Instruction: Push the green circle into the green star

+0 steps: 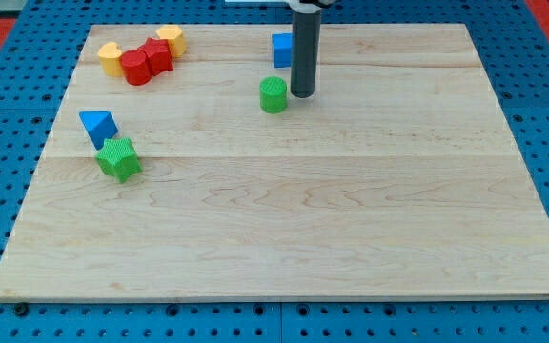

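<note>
Green circle: the small green ribbed cylinder block (274,95) sits in the upper middle of the pale wooden counter (351,238).
Green star: the green ribbed star-shaped block (119,158) lies near the view's left edge, well apart from the circle, lower and to the view's left of it, touching or just beside a blue triangular block (97,125).
My tip: my tip (302,95) rests on the counter just beside the circle, on its right side in the view; whether they touch I cannot tell.
Deciding relation: the circle lies between my tip and the star, so a push toward the view's left and slightly downward looks right.
Pincer: there is none, only the dark rod, holding nothing.
Bystanders: a blue square block (282,50) behind the rod; red and yellow blocks (144,59) clustered at the view's top left, off the likely path.
</note>
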Robot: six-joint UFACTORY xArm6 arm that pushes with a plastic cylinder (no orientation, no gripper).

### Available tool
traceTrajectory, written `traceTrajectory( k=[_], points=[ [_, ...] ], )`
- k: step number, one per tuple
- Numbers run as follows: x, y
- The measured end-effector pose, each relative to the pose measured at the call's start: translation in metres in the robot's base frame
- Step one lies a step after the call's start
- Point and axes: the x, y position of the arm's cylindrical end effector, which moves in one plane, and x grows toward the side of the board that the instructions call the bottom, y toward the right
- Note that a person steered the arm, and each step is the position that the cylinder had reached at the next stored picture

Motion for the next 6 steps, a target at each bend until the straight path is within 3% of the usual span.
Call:
traceTrajectory(
  k=[4, 6],
  points=[
    [0.008, -0.098],
    [0.043, -0.154]
  ],
)
